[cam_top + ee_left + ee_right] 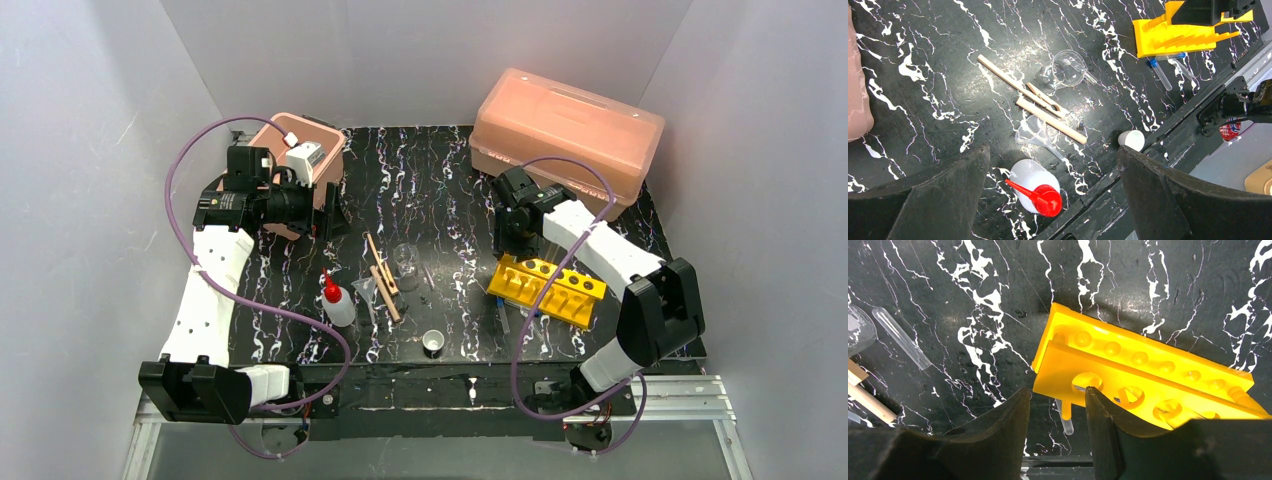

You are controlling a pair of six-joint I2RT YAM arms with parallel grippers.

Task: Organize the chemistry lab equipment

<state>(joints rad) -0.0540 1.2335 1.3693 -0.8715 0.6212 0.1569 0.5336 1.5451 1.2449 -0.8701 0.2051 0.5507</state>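
No text, label, brand or number can be read.
The only printed-looking mark is on a small red-and-white round object [1230, 131] in the left wrist view. It lies to the right of the left gripper [1052, 165], beyond its right-hand finger and past the edge of the table [928, 90], too blurred to make out.

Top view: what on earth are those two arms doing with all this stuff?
Lab gear is being tidied on a black table. The right gripper hangs partly open right over one end of the yellow rack, gripping nothing. The left gripper hovers wide open and empty, higher up. The beaker, clamps, bottle and cup sit loose mid-table; tubes lie beside the rack.
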